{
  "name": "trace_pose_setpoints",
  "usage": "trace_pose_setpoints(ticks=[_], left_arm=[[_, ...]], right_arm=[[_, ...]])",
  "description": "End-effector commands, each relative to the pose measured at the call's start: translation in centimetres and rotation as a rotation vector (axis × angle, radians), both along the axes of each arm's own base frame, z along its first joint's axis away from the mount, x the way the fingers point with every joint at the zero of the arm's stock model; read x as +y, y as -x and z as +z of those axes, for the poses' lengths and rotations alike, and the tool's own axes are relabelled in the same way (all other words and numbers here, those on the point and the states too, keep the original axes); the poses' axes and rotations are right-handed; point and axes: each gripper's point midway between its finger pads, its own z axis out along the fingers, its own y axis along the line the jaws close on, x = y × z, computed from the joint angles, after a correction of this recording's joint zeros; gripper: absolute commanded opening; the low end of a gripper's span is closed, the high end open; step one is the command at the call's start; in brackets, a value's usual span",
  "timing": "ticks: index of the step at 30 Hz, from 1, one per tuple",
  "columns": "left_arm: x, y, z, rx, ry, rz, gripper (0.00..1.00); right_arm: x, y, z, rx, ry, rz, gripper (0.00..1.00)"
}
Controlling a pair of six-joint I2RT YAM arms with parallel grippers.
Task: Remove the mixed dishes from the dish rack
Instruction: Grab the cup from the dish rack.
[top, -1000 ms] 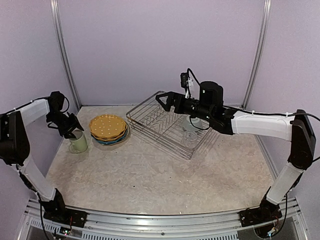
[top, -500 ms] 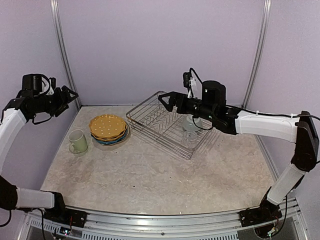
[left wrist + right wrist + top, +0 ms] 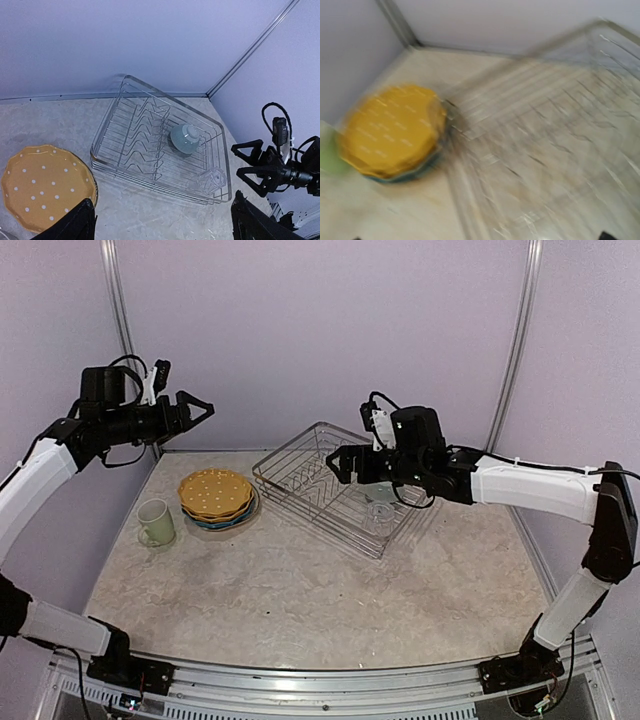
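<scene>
Most of the dish rack (image 3: 545, 125) smears in right-wrist blur.

You're looking at a silver wire dish rack (image 3: 106, 120) holding an upturned small light-blue bowl (image 3: 185, 138) and, in one corner, a clear glass (image 3: 210, 179). An orange white-dotted scalloped plate (image 3: 45, 185) lies just left of it.

text: none legible | labels, brands — none | numbers, signs — none in any view
</scene>
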Motion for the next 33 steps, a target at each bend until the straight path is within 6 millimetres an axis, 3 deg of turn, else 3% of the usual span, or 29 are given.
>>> trace_pose_setpoints(ticks=[1,17,28,33], left_arm=[[0.0,-0.4,-3.2,0.045,-0.087,-0.003,0.89],[-1.4,0.2,-3.6,0.094,-0.034,-0.072,0.97],[-1.6,0.3,-3.5,0.099,-0.023,-0.086,0.98],[-1.8,0.3,-3.7,0.109,-0.014,-0.095,0.98]], right_arm=[[-3.0,-0.2,-2.6,0.035,0.269,-0.097,1.0],[-9.5,0.0,-11.4,0.247,0.668,-0.307,1.0],[-9.0,0.1,-13.8,0.311,0.674,-0.283,1.0],[-8.5,0.0,-14.1,0.321,0.646,-0.263,0.9]])
